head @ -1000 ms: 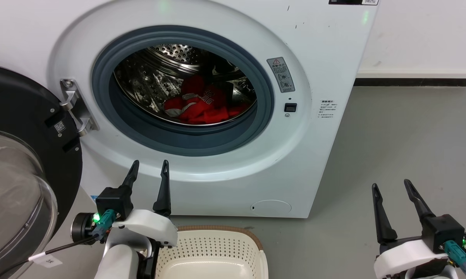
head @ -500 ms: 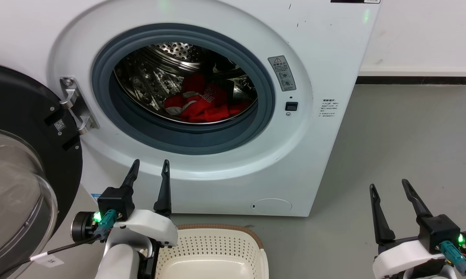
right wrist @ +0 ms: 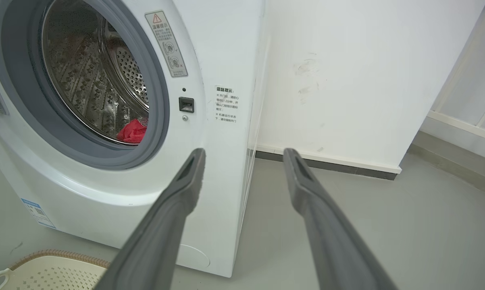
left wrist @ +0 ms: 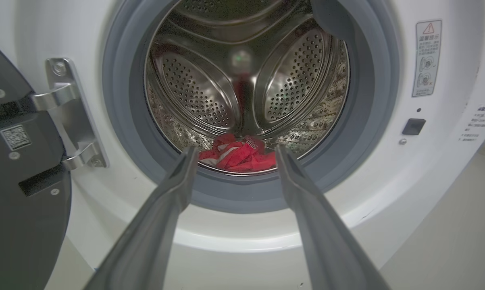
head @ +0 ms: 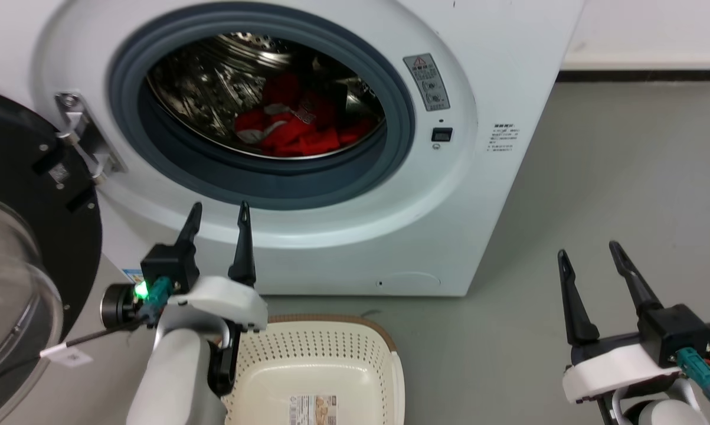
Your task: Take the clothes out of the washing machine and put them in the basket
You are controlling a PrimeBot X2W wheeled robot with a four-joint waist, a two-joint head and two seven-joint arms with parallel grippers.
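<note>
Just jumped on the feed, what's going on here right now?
The robot faces the washing machine, whose door is swung open on its left. The red clothes lie in the drum, untouched. The left gripper is open and empty, just below the opening. The right gripper is open and empty over the floor. The basket sits below, with no clothes in the part that shows.

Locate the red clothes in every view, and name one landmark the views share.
Head view: clothes upper centre, in the drum.
Left wrist view: clothes centre, low in the drum.
Right wrist view: clothes left of centre, at the drum's lower edge.
Shared landmark: warning sticker just right of the drum.
</note>
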